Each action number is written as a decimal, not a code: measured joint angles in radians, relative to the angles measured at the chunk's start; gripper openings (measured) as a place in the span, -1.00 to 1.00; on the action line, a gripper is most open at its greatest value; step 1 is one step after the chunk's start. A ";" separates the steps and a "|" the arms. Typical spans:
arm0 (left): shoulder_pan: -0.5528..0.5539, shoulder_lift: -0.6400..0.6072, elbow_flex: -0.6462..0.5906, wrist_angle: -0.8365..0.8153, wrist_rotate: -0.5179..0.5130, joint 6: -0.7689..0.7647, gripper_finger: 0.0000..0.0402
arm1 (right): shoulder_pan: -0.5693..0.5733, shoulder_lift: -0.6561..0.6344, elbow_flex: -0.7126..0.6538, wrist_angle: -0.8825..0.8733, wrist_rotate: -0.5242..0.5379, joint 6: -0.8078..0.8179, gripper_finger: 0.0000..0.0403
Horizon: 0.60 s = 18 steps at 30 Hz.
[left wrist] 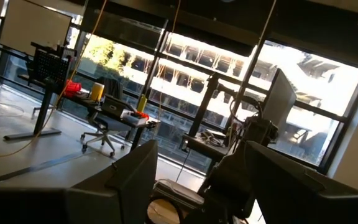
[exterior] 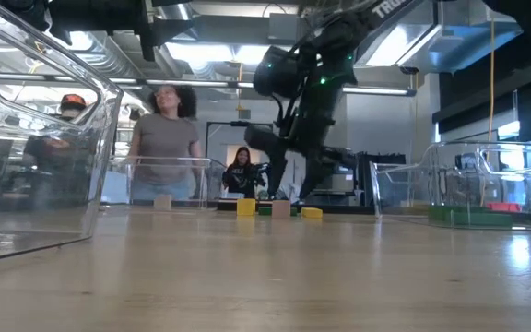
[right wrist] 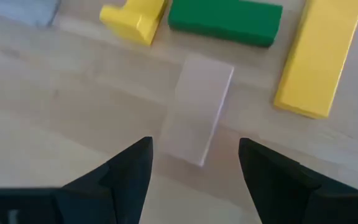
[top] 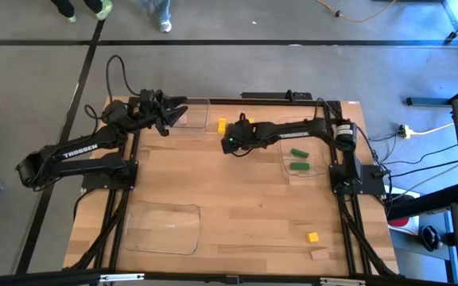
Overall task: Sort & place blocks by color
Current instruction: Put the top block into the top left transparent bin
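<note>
Right pincer (right wrist: 194, 165) gapes empty over one tan block (right wrist: 197, 109), near two yellow blocks (right wrist: 319, 56), one green (right wrist: 225, 22).

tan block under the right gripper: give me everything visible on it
The tan block is a short, plain wooden bar, pale and unpainted, lying flat on the table. It sits just ahead of the open right gripper, lined up with the gap between the fingers, not yet held. Nothing visibly touches it. Beyond it lie a green bar, a yellow bar and a smaller yellow piece, each apart from it. The low view shows it among the same blocks.
</note>
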 joint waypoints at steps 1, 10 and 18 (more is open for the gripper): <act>0.000 0.000 0.000 0.000 0.000 0.000 0.16 | 0.005 0.008 0.000 0.012 0.013 0.014 0.20; 0.000 0.000 0.000 0.014 0.000 -0.001 0.16 | 0.027 0.092 0.000 0.085 0.058 0.087 0.20; 0.000 0.000 0.000 0.014 -0.001 -0.021 0.16 | 0.048 0.128 0.004 0.097 0.161 0.161 0.20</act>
